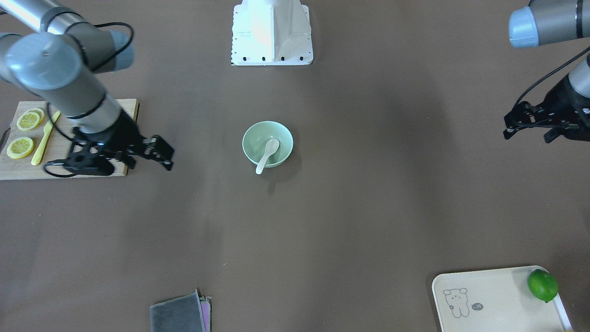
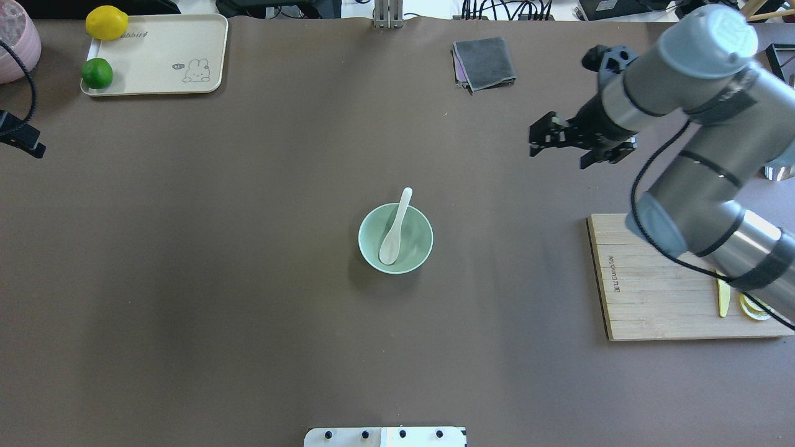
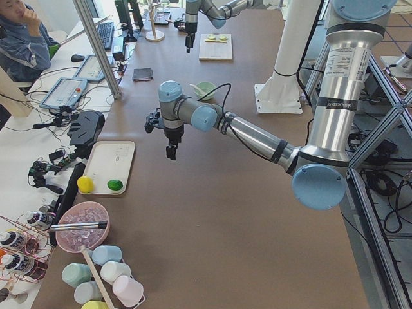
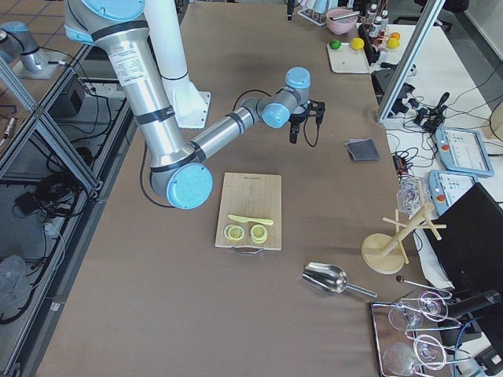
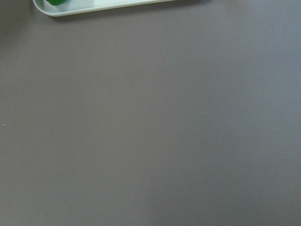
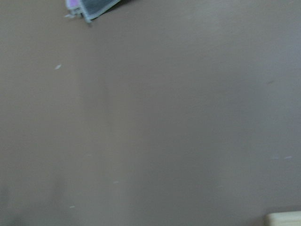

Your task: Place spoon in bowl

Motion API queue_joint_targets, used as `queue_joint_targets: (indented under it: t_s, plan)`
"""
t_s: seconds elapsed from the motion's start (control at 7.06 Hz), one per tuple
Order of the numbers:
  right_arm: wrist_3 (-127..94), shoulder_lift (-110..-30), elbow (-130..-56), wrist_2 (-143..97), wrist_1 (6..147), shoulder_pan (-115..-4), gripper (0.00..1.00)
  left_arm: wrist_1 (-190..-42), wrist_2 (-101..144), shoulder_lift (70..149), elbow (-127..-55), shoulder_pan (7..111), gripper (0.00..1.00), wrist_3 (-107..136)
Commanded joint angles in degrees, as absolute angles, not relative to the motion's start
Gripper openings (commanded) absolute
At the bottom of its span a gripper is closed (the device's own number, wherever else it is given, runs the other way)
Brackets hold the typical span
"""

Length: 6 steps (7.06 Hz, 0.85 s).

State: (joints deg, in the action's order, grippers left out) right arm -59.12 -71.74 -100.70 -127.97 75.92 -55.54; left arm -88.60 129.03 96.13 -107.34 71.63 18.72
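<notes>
The spoon (image 2: pixel 397 223) lies in the bowl (image 2: pixel 420 241) (handle over the rim), the right gripper (image 2: pixel 535 141) is spread and empty, and the left gripper (image 1: pixel 508 130) jaws stand open too.

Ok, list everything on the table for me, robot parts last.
bowl: one, mint green, table centre
spoon: one, white, scoop in the bowl, handle over the rim
cutting board: one, wooden, robot's right side
lemon slices: at least two, yellow, on the cutting board
knife: one, yellow, beside the slices
tray: one, cream, far left corner
lime: one, green, on the tray
lemon: one, yellow, tray's far corner
cloth: one, grey, folded, far edge
pink bowl: one, beyond the tray
scoop: one, metal, right end
rack: one, wooden, right end
left gripper: black, jaws apart, empty, near the tray
right gripper: black, jaws apart, empty, between cloth and cutting board
</notes>
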Motion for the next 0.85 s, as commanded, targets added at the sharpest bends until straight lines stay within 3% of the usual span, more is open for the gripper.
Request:
queue_joint_targets:
  t_s: [0.0,0.42,0.71]
  plan:
    - [-33.43,-84.06,-100.90,-136.38,77.42,-70.68,1.00,-86.24,129.02,92.82,-105.05,80.99,0.97,2.81]
    - [-2.98,-87.80,-100.72,-136.67,93.12,-82.93,1.00,-75.27,131.55,92.73,-104.77,92.60,0.97,-16.11]
    - [7.87,-88.15,-100.28,-136.06,99.21,-87.61,1.00,-77.33,132.89,86.69,-105.99,93.69,0.97,-19.42]
